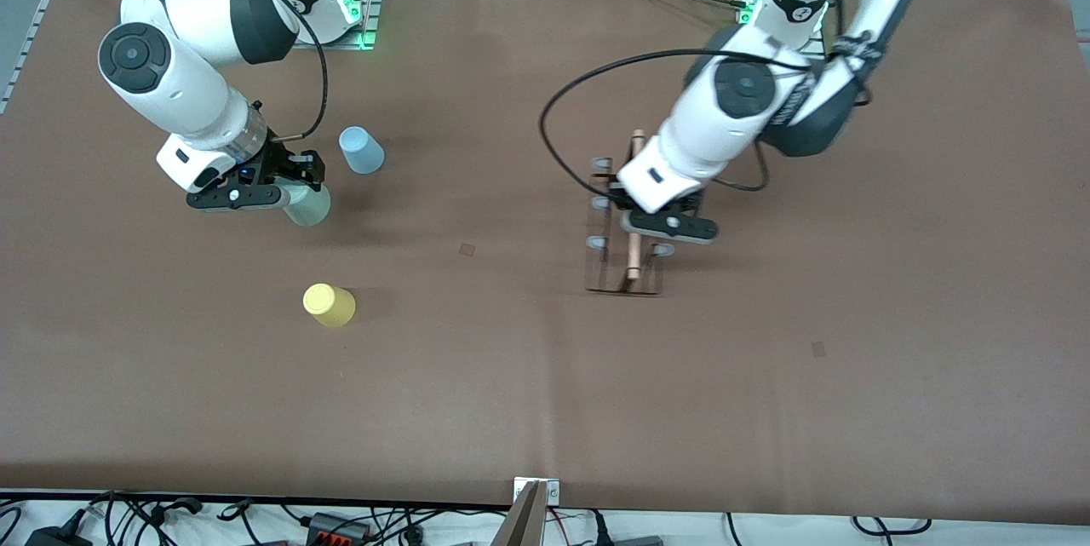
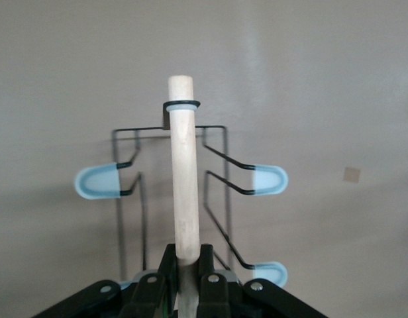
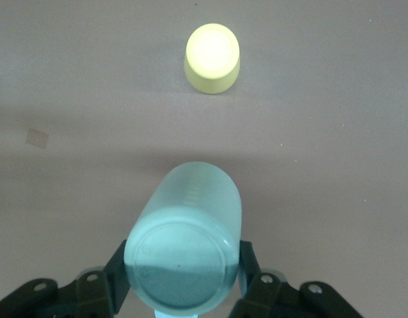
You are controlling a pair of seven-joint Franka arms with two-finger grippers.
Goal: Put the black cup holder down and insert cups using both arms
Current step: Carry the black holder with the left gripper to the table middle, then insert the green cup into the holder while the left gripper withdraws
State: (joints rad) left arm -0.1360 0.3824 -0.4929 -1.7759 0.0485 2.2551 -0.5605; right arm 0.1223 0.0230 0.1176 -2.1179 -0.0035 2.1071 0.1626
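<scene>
My left gripper [image 1: 647, 227] [image 2: 185, 262] is shut on the light wooden rod [image 2: 184, 192] of the black cup holder [image 1: 626, 222], toward the left arm's end of the table. Its pale blue tipped pegs [image 2: 270, 179] stick out on both sides of the rod. I cannot tell whether the holder rests on the table. My right gripper [image 1: 294, 192] [image 3: 184, 265] is shut on the pale green cup [image 1: 308, 205] [image 3: 187, 258], held well above the table. The light blue cup [image 1: 362, 150] and the yellow cup [image 1: 329, 305] [image 3: 212, 58] stand upside down on the table.
The brown table cover [image 1: 511, 376] spreads wide between the cups and the holder. Two small tape squares [image 1: 467, 249] [image 1: 818, 348] lie flat on it. Cables and plugs [image 1: 341, 525] run along the edge nearest the front camera.
</scene>
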